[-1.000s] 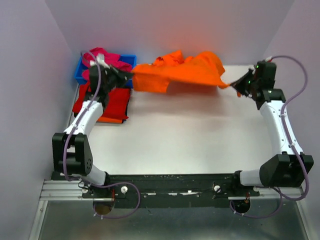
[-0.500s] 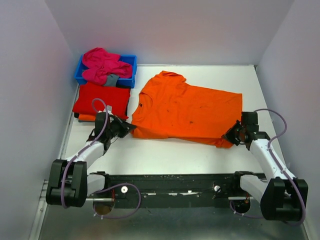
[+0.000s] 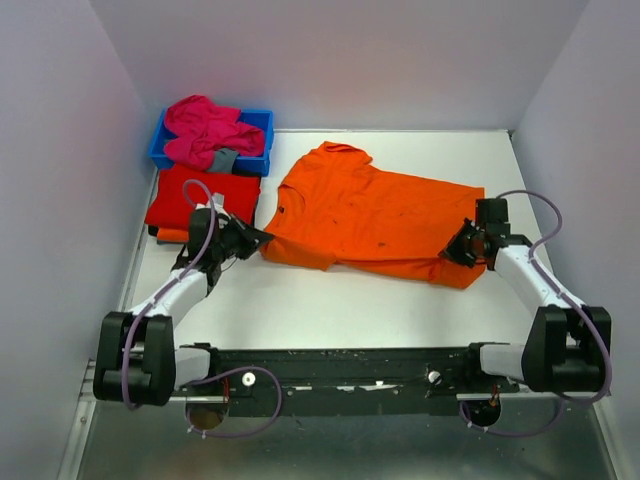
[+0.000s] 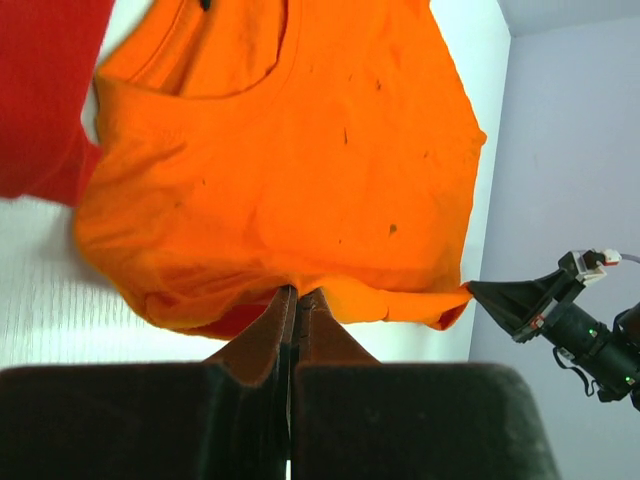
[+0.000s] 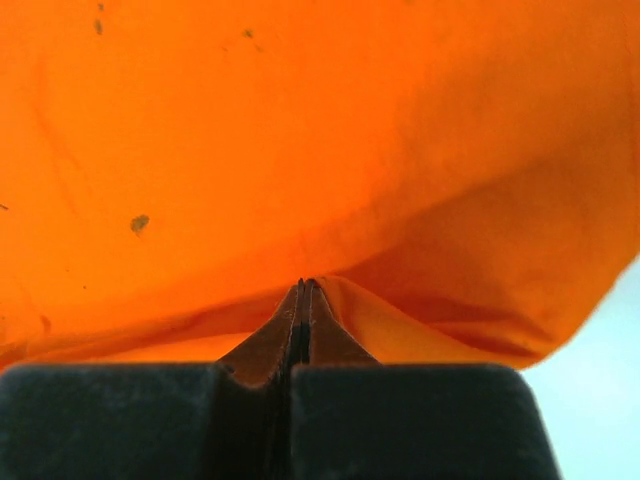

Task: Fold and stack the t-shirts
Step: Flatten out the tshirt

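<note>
Since a moment ago the left tool [image 3: 262, 240] and the right tool [image 3: 447, 255] have both slid a little away from the arm bases. The near edge of the orange t-shirt [image 3: 370, 215] has gone with them, so that edge now sits further up the white worktop [image 3: 350, 310].

The orange t-shirt lies spread out in the middle of the worktop. It is bright orange with a few tiny dark specks and some soft wrinkles. Its neck hole is on the left side, near the red t-shirt [image 3: 205, 197]. One sleeve sticks out at the far side.

Each tool is pinched tight on the near edge of the orange t-shirt, one at the left corner and one at the right corner. The cloth puckers up into a small peak where each tool grips it.

The red t-shirt is folded flat at the far left of the worktop, just in front of the blue bin [image 3: 262, 120]. The pink t-shirt [image 3: 205, 130] sits in a crumpled heap in the bin, with a small grey cloth [image 3: 224, 160] beside it.
</note>
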